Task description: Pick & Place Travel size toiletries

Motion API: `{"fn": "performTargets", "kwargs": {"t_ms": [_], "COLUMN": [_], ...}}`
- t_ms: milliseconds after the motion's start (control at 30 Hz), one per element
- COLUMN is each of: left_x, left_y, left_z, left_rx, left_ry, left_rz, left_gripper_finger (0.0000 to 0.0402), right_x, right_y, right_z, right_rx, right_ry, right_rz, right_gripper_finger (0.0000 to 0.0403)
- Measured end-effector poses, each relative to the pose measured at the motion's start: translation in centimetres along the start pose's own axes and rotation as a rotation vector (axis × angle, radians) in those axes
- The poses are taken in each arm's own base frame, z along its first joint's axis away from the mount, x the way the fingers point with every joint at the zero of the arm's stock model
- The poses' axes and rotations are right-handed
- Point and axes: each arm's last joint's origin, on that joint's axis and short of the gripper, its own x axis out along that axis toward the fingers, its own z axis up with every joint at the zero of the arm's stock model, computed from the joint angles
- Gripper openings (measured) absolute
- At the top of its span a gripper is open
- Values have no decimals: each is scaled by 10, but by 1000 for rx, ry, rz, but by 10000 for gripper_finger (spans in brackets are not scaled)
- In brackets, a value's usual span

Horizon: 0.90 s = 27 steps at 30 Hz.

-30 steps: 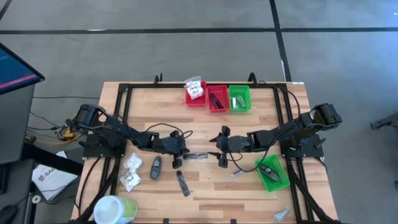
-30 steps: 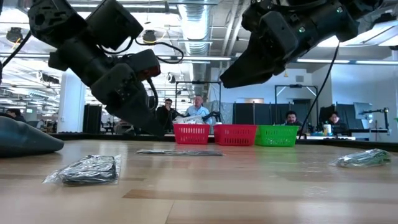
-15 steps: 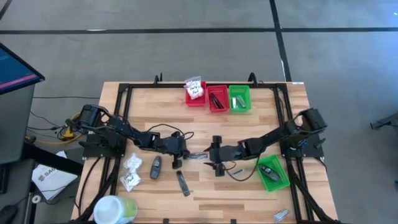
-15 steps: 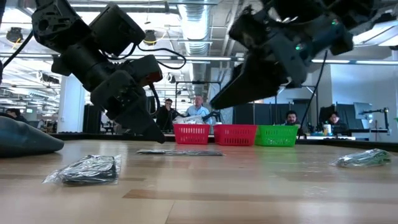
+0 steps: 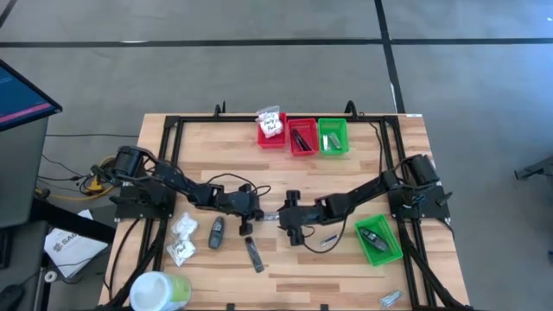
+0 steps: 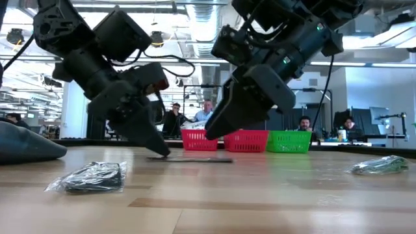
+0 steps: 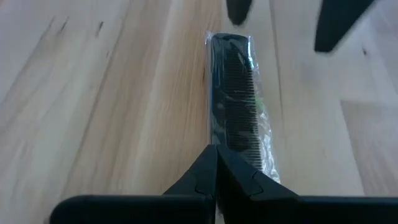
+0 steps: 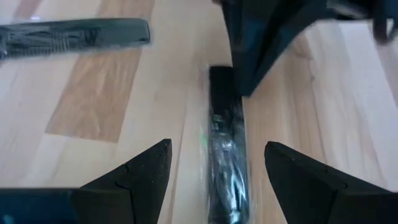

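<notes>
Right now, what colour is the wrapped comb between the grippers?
Black, in clear plastic wrap: the comb shows best in the left wrist view.

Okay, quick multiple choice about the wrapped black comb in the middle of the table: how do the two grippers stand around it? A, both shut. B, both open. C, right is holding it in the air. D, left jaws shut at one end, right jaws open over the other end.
D: in the left wrist view the left gripper has its jaws shut together at the comb, while the right gripper straddles it with jaws wide open.
</notes>
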Motion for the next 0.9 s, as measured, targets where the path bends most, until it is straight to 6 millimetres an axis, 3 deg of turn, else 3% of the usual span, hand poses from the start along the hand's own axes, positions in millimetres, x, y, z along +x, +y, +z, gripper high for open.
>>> {"fn": "performTargets", "kwargs": {"t_ms": [367,900], "left_x": [6,6], "left_y": [8,22], "left_z": [0,-6], "left_rx": [-26,-80], "left_ry": [13,53], "left_rz": [-3,4], "left_gripper_finger": [0,0], "right_x": [9,10], "right_y": [-1,-4], "right_z": [-11,-11], "right_rx": [-1,4], "right_ry": [53,53], "right_rz": [-5,-38], "right_gripper_finger": [249,249]}}
